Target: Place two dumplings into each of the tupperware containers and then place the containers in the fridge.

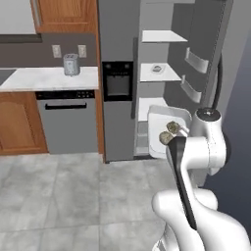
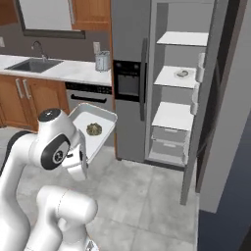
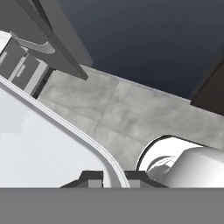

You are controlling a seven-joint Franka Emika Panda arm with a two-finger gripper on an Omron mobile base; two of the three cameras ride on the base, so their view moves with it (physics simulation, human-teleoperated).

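In front of the open fridge [image 2: 179, 88], the hand [image 3: 113, 177] is clamped on the tupperware container [image 2: 93, 130] rim (thin, slick, light plastic); two dumplings [image 1: 169, 133] could roll, so keep it level.

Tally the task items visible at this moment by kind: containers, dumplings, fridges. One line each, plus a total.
Containers: 2, one held, one on a fridge shelf
Dumplings: 2 in the held one; shelf one's contents too small to tell
Fridge: 1, door open
Total: 5
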